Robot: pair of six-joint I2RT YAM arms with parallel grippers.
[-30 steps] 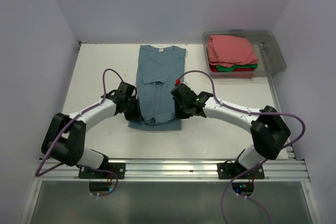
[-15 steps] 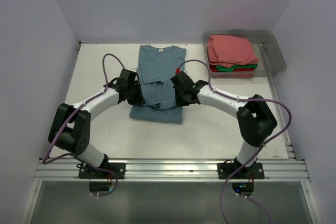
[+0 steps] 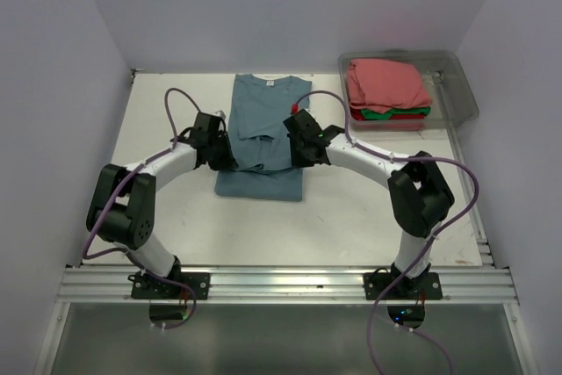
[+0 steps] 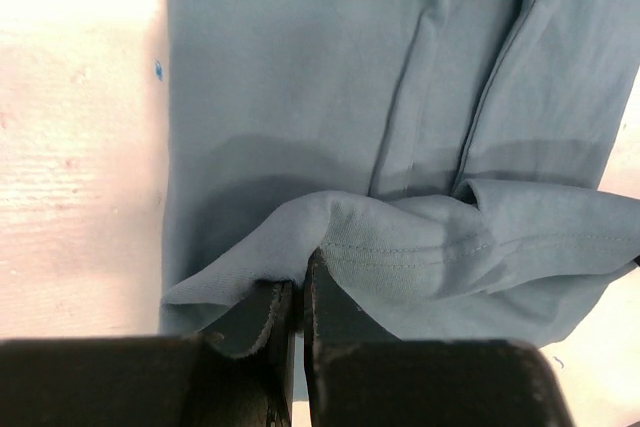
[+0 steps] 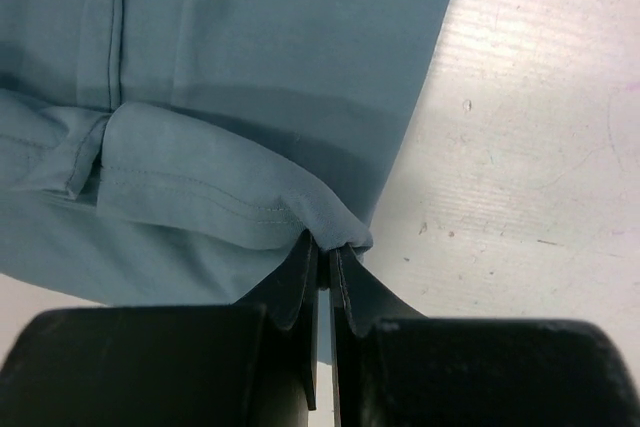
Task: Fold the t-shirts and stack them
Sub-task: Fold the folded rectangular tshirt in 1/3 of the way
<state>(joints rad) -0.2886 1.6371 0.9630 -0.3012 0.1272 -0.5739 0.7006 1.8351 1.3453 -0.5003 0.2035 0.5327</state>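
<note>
**A:** Whereabouts of the slate-blue t-shirt (image 3: 263, 125)?

**B:** Spread flat on the table (image 3: 158, 129), left of the clear bin (image 3: 461, 98) and close beside it. Collar end roughly level with the bin. Bottom part doubled back toward the collar, with the hem (image 4: 420, 247) held up off the layer beneath.

**A:** And the left gripper (image 3: 224, 154)?

**B:** Down at the shirt edge farther from the bin. Clamped tight on the hem, as seen from the left wrist, with a raised fold of cloth pinched between the dark fingers (image 4: 245, 322).

**A:** Same for the right gripper (image 3: 297, 148)?

**B:** Yes. Closed on the hem corner at the edge nearer the bin, with the jaws nearly meeting and only thin fabric between them. Pale tabletop just past that corner on the bin side, in the right wrist view.

**A:** Anything inside the bin?

**B:** A folded stack. Salmon-pink t-shirt (image 3: 386, 83) on top, green t-shirt (image 3: 379, 114) under it, red t-shirt (image 3: 402, 121) lowest, with only thin slivers of the lower two visible at the near edge of the stack.
</note>
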